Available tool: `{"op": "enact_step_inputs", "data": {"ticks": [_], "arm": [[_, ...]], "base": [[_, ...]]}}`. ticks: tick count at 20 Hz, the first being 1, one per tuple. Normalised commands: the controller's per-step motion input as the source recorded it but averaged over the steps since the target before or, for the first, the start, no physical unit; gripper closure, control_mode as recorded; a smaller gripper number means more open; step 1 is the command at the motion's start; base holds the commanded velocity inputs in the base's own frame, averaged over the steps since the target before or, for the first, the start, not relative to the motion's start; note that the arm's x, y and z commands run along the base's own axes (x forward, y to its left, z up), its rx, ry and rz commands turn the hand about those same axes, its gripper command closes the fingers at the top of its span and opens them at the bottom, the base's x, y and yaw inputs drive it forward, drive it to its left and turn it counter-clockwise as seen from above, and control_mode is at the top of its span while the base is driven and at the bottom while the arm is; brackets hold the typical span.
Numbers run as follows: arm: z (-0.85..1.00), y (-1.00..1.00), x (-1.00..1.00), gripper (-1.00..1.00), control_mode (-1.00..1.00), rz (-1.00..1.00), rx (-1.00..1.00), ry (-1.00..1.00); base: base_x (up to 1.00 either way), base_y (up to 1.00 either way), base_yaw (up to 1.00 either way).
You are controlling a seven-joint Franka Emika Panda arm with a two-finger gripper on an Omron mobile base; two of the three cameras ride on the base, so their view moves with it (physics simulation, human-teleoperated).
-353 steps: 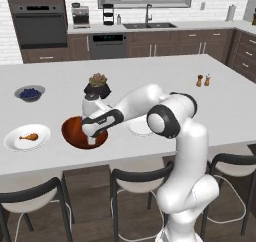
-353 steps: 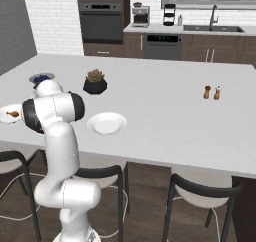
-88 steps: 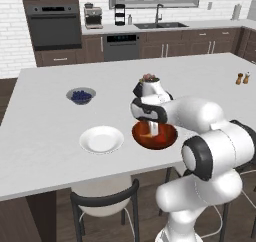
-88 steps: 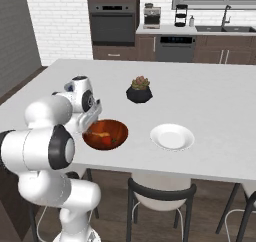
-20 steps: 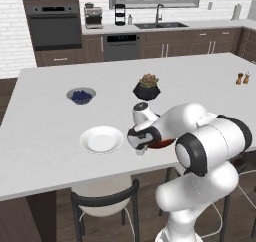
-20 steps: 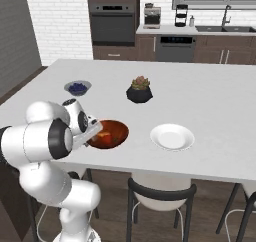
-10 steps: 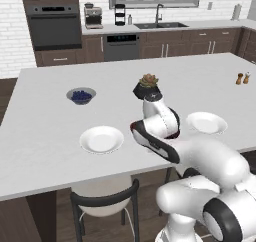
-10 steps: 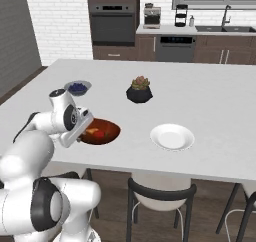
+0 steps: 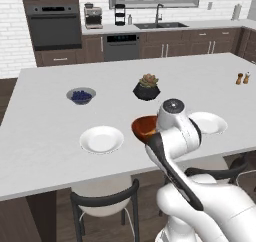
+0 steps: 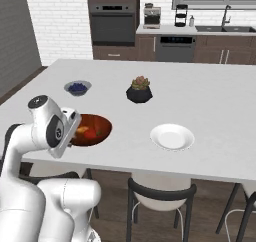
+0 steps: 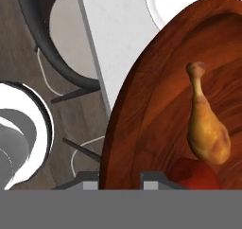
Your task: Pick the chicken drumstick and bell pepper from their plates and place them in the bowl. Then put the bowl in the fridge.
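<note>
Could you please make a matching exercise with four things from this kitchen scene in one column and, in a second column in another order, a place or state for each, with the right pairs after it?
Things:
1. chicken drumstick
2. small grey bowl
3. plant pot
4. white plates

Places or states:
A. holds blueberries
B. lies inside the wooden bowl, beside the bell pepper
C. empty, on the counter
D. black, with a small plant on top

Right pairs: 1-B, 2-A, 3-D, 4-C

two white plates [image 9: 101,139], one wooden bowl [image 10: 92,129], one drumstick [image 11: 206,124], one pepper [image 11: 196,174]
</note>
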Motion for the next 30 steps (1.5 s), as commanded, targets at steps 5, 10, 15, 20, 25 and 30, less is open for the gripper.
{"op": "enact_step_inputs", "data": {"ticks": [5,10,15,20,25,30], "arm": [[0.38,-0.13,-0.63,1.00,-1.00,0.00,-0.05,-0.27],[0.23,-0.15,-0.63,1.00,-1.00,0.01,-0.02,-0.19],[0.00,0.00,-0.05,1.00,-1.00,0.01,0.00,-0.02],[0.00,0.00,0.00,1.00,-1.00,0.00,0.00,0.00],[0.00,0.00,-0.20,1.00,1.00,0.00,0.00,-0.01],[0.00,0.00,0.00,1.00,1.00,0.00,0.00,0.00]], "base": [[0.00,0.00,0.00],[0.00,0.00,0.00],[0.00,0.00,0.00],[0.00,0.00,0.00],[-0.58,0.00,-0.03],[-0.96,-0.28,-0.21]]}}
